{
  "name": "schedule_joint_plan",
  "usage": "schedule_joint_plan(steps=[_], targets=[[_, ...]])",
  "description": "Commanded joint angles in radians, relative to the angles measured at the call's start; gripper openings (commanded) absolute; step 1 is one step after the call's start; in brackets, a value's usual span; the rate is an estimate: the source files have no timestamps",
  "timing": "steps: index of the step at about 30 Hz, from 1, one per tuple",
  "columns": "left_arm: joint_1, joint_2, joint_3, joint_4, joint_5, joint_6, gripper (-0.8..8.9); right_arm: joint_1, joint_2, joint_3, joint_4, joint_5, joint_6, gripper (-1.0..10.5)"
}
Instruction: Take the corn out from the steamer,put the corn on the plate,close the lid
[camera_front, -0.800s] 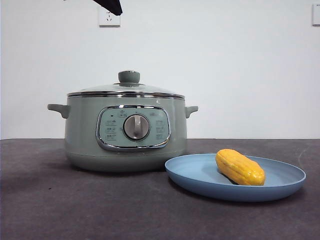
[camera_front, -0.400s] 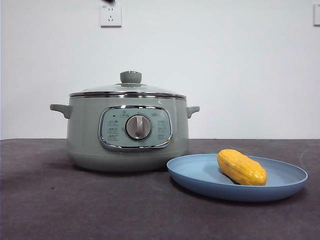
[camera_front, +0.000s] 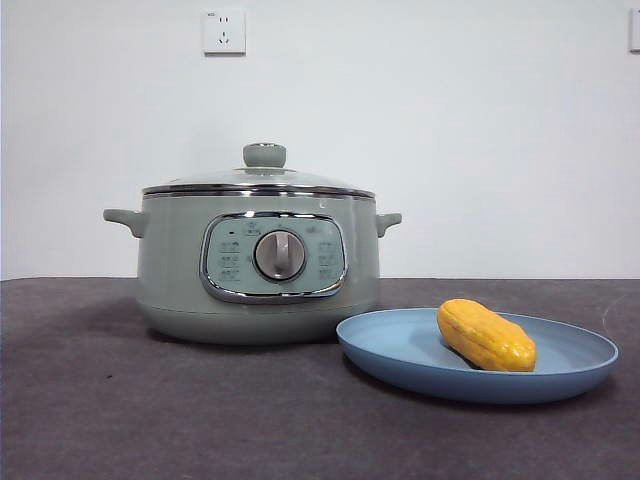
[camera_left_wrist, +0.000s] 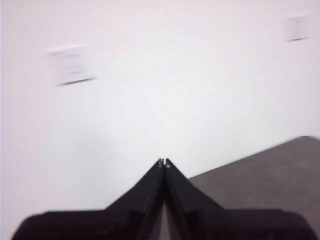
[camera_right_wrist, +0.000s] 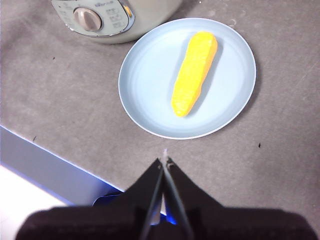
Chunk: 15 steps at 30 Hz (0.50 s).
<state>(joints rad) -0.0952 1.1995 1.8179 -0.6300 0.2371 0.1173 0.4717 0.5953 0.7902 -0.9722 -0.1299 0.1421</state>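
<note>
The sage-green steamer (camera_front: 258, 265) stands left of centre in the front view, and the glass lid (camera_front: 262, 176) with its green knob sits closed on it. Beside it on the right, the yellow corn (camera_front: 485, 335) lies on the light-blue plate (camera_front: 400, 355). The right wrist view looks down on the same corn (camera_right_wrist: 194, 72), plate (camera_right_wrist: 145, 80) and the steamer's dial panel (camera_right_wrist: 90, 17); my right gripper (camera_right_wrist: 164, 161) hangs shut above the table's near edge, holding nothing. My left gripper (camera_left_wrist: 164, 162) is shut too, raised and facing the white wall. Neither arm shows in the front view.
A wall socket (camera_front: 224, 31) is high on the white wall behind the steamer. The dark grey table (camera_front: 150, 410) runs across the front. The table's near edge (camera_right_wrist: 45, 160) lies just below the plate in the right wrist view.
The black arm tip at the top of the front view has risen out of the picture. The steamer, lid, plate and corn keep their places.
</note>
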Motion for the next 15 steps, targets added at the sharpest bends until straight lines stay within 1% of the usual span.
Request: schedule_joint_plan(steps=[1, 5, 7, 11, 15], targets=[[0.093, -0.067, -0.032, -0.029, 0.001, 0.051, -0.04, 0.002, -0.002, -0.006, 0.005, 0.002, -0.002, 0.0], [0.206, -0.195, -0.151, -0.013, -0.003, 0.098, -0.03, 0.002, -0.002, -0.006, 0.005, 0.002, -0.002, 0.0], [0.248, -0.274, -0.252, 0.034, -0.017, 0.117, -0.03, 0.002, -0.002, -0.006, 0.005, 0.002, -0.002, 0.0], [0.294, -0.445, -0.523, 0.167, -0.087, 0.122, -0.04, 0.002, -0.002, -0.006, 0.005, 0.002, -0.002, 0.0], [0.314, -0.6, -0.806, 0.269, -0.087, 0.109, -0.04, 0.002, -0.002, -0.006, 0.005, 0.002, -0.002, 0.0]])
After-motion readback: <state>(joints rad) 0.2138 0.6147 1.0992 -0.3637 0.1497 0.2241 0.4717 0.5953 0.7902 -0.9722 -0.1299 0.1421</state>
